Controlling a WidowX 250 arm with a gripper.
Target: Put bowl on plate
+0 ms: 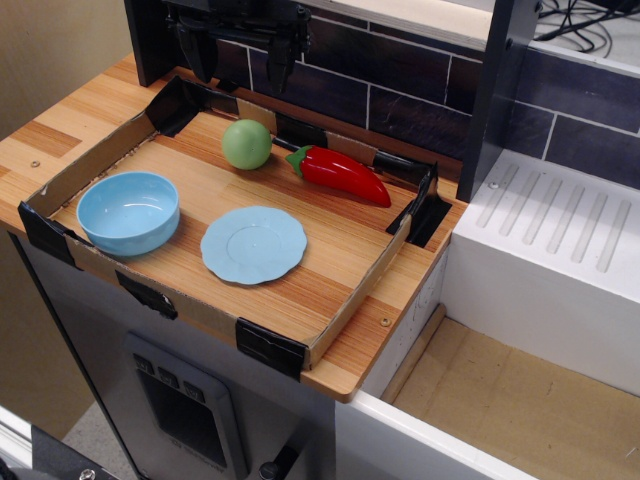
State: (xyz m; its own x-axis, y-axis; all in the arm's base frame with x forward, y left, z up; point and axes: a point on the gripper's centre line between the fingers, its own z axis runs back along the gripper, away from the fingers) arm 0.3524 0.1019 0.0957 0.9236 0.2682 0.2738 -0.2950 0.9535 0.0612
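The light blue bowl point(129, 211) sits upright at the front left of the cardboard-walled tray point(345, 312). The flat scalloped light blue plate point(254, 244) lies just to its right, a small gap between them. My gripper point(238, 52) hangs at the top of the view above the tray's back wall, well behind both. Its two black fingers point(281, 48) stand apart with nothing between them.
A green ball point(247, 144) and a red pepper point(341, 175) lie at the back of the tray. A dark post point(497, 95) and a white drainer point(558, 226) stand to the right, with a sink below.
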